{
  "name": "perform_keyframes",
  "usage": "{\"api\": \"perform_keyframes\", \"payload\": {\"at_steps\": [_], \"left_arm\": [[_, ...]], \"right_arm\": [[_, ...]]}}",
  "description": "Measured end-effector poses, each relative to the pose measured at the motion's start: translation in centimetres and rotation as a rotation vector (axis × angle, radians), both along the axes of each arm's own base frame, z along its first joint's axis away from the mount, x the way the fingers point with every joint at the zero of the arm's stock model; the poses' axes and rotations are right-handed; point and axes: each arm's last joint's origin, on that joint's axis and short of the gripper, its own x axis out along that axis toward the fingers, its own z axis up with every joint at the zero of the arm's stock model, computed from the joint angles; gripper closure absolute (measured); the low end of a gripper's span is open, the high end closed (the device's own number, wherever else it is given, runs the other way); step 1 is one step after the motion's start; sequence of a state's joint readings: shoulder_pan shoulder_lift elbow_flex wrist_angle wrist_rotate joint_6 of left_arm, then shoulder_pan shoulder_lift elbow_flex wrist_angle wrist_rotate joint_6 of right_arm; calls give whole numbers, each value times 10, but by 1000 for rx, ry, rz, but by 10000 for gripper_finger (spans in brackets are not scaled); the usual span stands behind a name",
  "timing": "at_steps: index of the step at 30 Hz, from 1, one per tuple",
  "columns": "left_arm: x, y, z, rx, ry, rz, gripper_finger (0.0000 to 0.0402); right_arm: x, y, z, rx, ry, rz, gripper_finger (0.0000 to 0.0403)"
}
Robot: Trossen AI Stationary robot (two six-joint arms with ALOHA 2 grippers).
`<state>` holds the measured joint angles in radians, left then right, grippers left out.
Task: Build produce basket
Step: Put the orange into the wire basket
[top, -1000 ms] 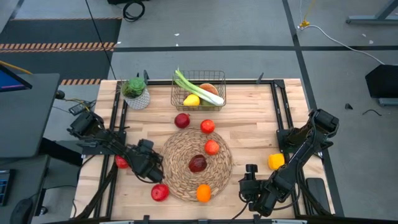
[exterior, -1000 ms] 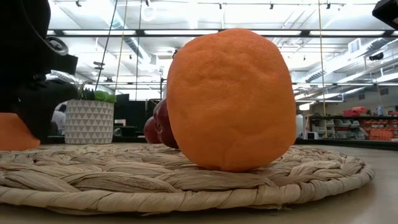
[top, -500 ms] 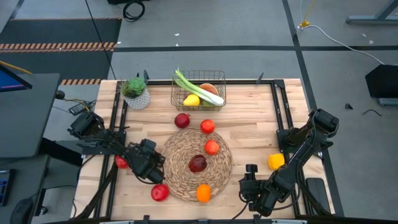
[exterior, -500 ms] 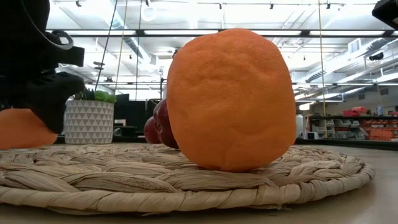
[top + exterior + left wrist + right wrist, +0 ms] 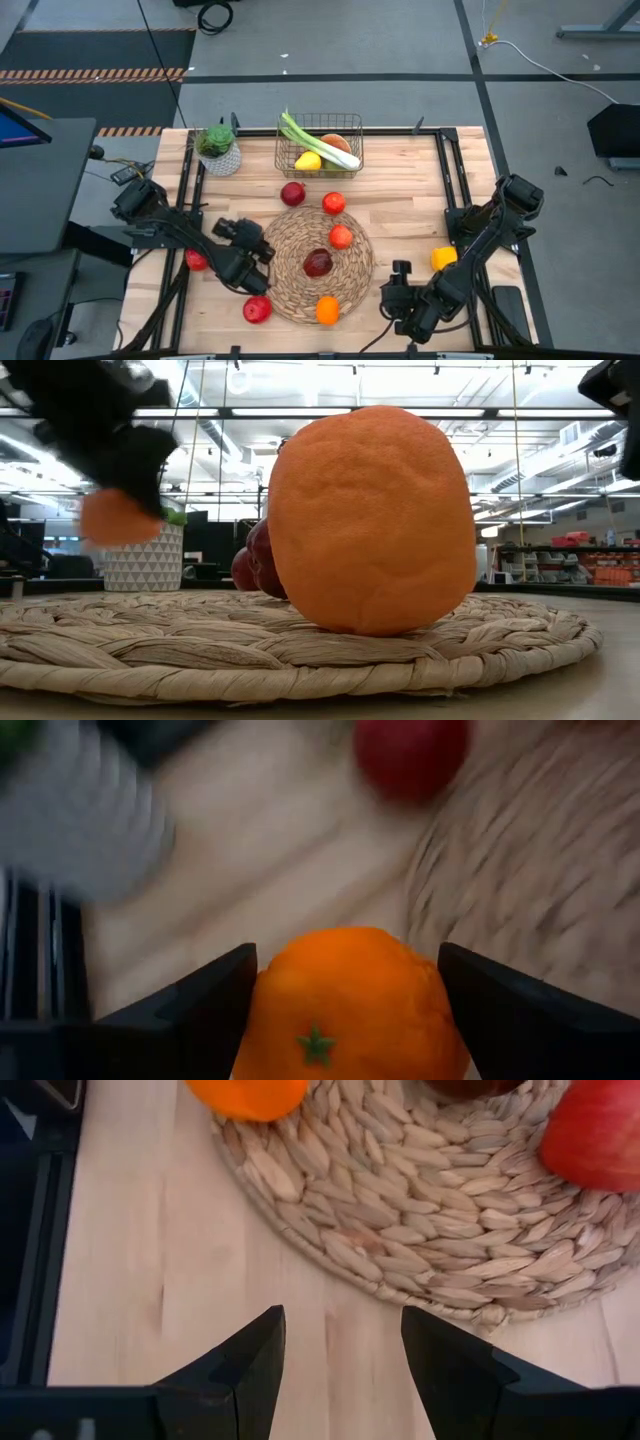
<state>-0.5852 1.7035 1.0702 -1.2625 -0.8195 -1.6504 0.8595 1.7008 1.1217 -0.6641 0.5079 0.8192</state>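
My left gripper (image 5: 252, 250) is shut on a small orange (image 5: 345, 1000) beside the left edge of the round woven mat (image 5: 300, 285). In the low view this orange (image 5: 118, 518) hangs above the table. The wire basket (image 5: 320, 150) at the far middle holds a leek (image 5: 318, 140), a lemon (image 5: 308, 161) and an orange-red piece. Red apples (image 5: 293, 193), a dark red round fruit and a second orange (image 5: 327, 311) lie on or around the mat. My right gripper (image 5: 398, 288) is open and empty right of the mat, near the front edge. My left gripper pinches the orange's two opposite sides (image 5: 262, 1005) between its two fingers (image 5: 200, 1015). The green stem mark (image 5: 316, 1045) faces the wrist camera. In the low view the dark fingers (image 5: 120, 450) come at it from above, and the orange hangs clear of the table.
A white pot with a green plant (image 5: 217, 150) stands at the far left. More red apples (image 5: 257, 309) lie by the mat's front left and under the left arm (image 5: 196, 261). A yellow-orange fruit (image 5: 443, 259) lies at the right. Bare wood shows between mat and basket.
My left gripper has risen with the orange and gone a little toward the mat and the far edge. The orange, low at the table a second ago, is now lifted clear. My right gripper has shifted slightly toward the mat.
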Motion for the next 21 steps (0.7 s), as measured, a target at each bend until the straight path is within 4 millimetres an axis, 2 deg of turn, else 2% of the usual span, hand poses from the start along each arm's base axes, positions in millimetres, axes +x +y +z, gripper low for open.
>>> {"api": "perform_keyframes", "payload": {"at_steps": [4,8,21], "left_arm": [[18,4,21,148,-37,-104,88],[32,17,33,251,2,-141,88],[63,98,35,468,241,-61,88]], "right_arm": [[6,-2,1,19,-32,-22,195],[13,-4,2,53,-55,-60,195],[30,-23,2,102,-70,-206,195]]}}
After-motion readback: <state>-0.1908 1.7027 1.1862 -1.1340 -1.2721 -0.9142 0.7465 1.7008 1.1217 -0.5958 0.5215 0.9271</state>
